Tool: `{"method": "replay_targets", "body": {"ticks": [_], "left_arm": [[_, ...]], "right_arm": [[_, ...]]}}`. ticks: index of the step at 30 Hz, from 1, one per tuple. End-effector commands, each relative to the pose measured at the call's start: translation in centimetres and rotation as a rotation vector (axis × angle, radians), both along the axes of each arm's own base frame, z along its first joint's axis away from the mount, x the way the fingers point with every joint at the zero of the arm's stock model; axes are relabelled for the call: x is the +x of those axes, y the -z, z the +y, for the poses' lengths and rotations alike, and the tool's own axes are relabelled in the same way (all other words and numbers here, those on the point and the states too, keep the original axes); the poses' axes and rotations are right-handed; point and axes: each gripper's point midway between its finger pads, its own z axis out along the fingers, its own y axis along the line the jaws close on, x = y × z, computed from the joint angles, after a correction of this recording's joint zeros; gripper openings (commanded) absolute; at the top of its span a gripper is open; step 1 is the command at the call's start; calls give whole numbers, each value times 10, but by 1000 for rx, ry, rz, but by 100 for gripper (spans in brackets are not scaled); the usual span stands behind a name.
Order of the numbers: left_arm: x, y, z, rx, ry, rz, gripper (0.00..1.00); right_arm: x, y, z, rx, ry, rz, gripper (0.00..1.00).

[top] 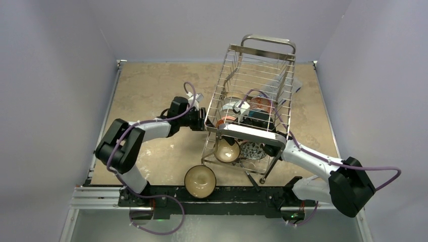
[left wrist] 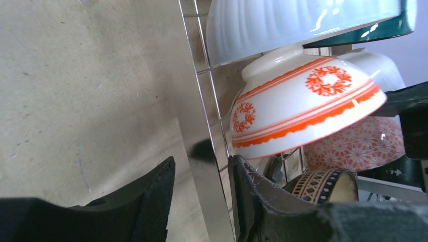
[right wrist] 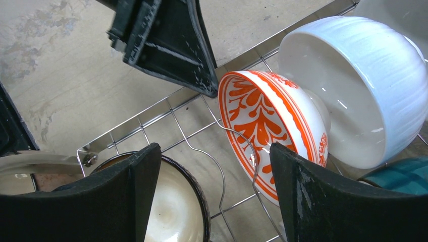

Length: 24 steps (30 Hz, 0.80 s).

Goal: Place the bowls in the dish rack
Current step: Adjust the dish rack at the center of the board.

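Observation:
The chrome dish rack (top: 258,65) stands right of the table's centre. My left gripper (top: 202,120) is at its left side. It is closing, and its fingers straddle a flat chrome upright (left wrist: 199,116) with a small gap on the left. My right gripper (top: 242,108) reaches into the lower tier and is open (right wrist: 217,196), holding nothing. A red-and-white bowl (right wrist: 262,121) leans on the wires beside its right finger, against a white ribbed bowl (right wrist: 353,85). A dark brown bowl with a cream inside (right wrist: 174,206) sits on the same tier. A copper-brown bowl (top: 200,180) lies on the table in front of the rack.
A pink patterned bowl (left wrist: 353,146) and a teal bowl (left wrist: 383,27) also sit in the rack. A brown lattice-patterned bowl (left wrist: 323,184) shows lower down. My left gripper's fingers (right wrist: 166,45) appear just outside the rack wall. Grey walls enclose the tan table (top: 151,85).

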Motion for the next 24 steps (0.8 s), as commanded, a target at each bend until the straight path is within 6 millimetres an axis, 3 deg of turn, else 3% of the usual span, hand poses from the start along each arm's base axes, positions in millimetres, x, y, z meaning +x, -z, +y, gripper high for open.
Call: {"method": "replay_targets", "body": {"ticks": [1,4,7,10,13,16,24], "left_arm": [[14,-21,-28,-113,60,-61,42],[22,-14,-31,-121,39,-48,31],[34,-9,-27,-108,-6,-48,0],[48,-9,-14,-92,-74,-49,0],[56,-7,4,-37,-143,-53,0],[62,-8,20,-7,-201,-62,0],[71,-14,74,24,-398,-78,0]], "right_arm": [[39,-132,4,209,95,-320,81],[40,-130,7,200,83,-314,81],[41,-128,8,189,79,-308,78],[41,-124,9,181,68,-297,68],[41,-121,9,182,67,-280,37],[42,-117,7,188,75,-259,0],[36,-113,10,223,27,-219,0]]}}
